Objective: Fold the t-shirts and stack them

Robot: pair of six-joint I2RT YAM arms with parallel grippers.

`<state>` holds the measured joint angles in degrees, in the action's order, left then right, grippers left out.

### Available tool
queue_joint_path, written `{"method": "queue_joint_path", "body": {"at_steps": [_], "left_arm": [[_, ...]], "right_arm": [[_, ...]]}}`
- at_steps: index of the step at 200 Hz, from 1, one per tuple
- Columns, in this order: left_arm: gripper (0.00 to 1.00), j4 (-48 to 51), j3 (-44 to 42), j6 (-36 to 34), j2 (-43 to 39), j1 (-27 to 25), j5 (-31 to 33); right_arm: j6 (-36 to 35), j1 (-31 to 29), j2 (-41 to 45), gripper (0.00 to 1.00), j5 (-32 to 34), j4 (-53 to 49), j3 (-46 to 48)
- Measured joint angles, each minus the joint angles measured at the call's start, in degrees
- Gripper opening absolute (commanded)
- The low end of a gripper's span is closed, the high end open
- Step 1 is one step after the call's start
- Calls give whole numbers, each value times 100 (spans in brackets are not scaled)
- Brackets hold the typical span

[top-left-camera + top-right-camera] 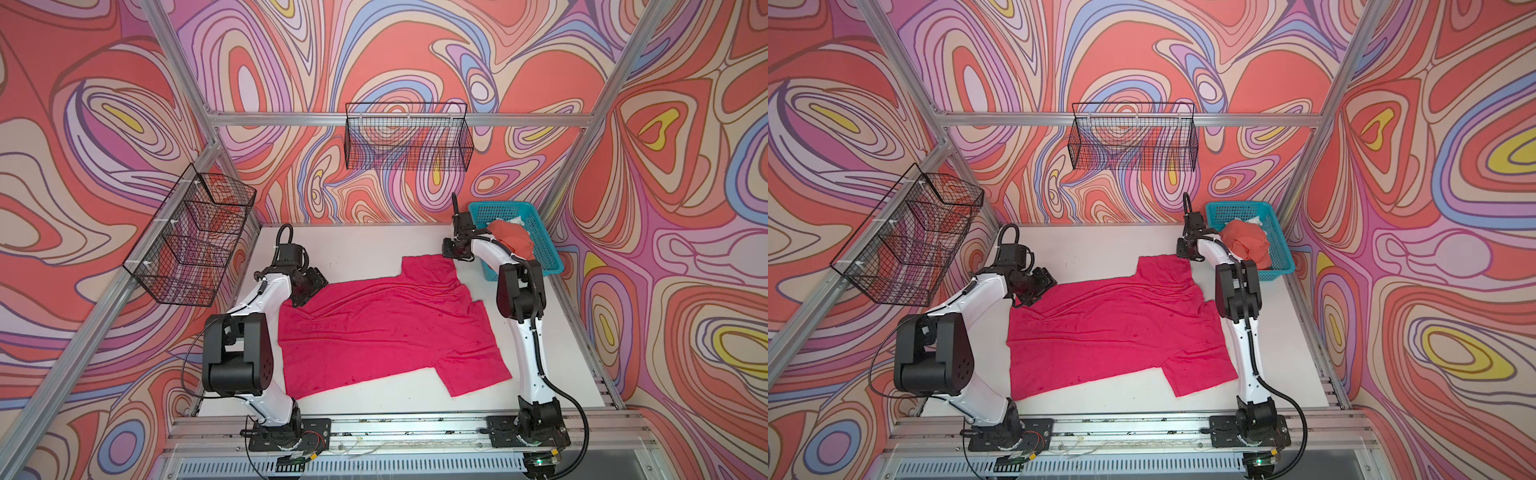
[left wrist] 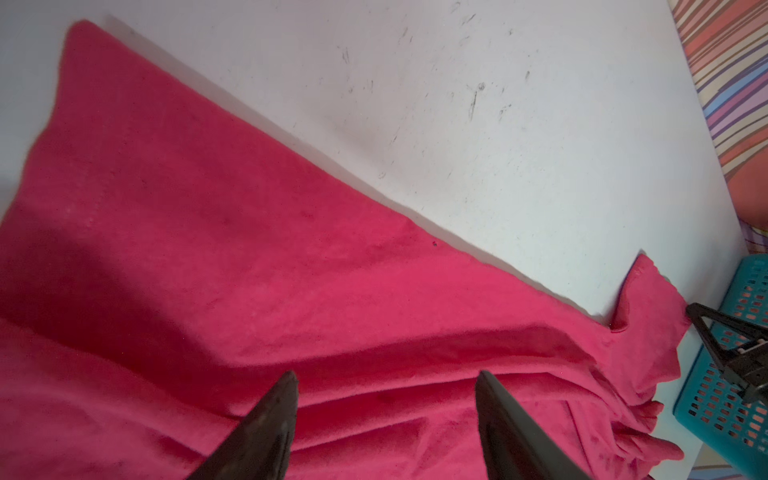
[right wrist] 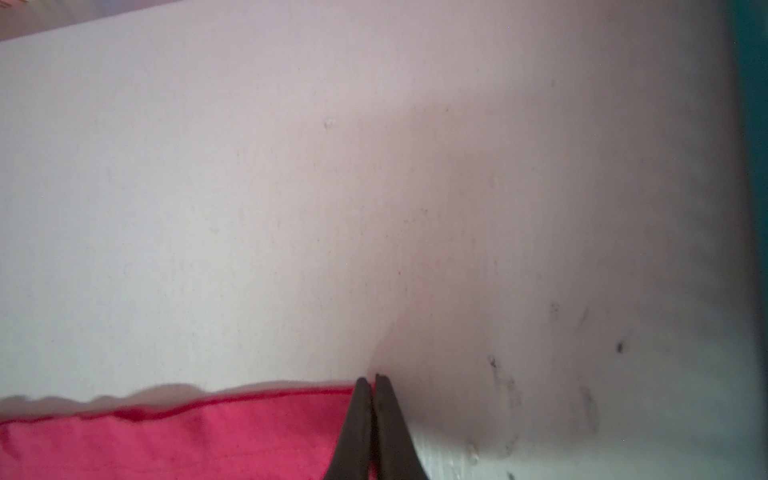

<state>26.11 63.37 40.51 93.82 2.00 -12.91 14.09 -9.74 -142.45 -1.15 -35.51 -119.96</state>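
Now my right jaws are pinched together on the sleeve (image 3: 208, 440) corner of the magenta tee (image 1: 386, 328), just beside the teal basket (image 1: 540, 237). The tee lies spread on the counter (image 1: 353, 245), with my left jaws apart above its side away from the basket. So thin a bite could slip on lifting.

The flat t-shirt (image 1: 386, 328) lies on table (image 1: 353, 249), bunched t-shirt (image 1: 515, 241) in basket (image 1: 546, 249) far right.
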Motion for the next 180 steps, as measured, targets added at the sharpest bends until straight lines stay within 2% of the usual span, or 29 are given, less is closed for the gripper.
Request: {"method": "queue_joint_path", "body": {"at_steps": [35, 62, 104, 138, 180], "left_arm": [[69, 118, 144, -72, 15, 525, 227], [65, 173, 658, -201, 369, 911, 522], [50, 107, 1189, -352, 1187, 931, 855], [38, 125, 1300, -428, 1646, 931, 1097], [34, 190, 1576, -533, 1847, 933, 1408]], "right_arm": [[0, 0, 7, 0, 96, 20, 4], [-4, -7, 96, 0, 144, 17, 111], [-11, -7, 439, 0, 181, 17, 455], [-11, -9, 586, 0, 179, 37, 595], [-11, -9, 605, 0, 177, 37, 669]]}}
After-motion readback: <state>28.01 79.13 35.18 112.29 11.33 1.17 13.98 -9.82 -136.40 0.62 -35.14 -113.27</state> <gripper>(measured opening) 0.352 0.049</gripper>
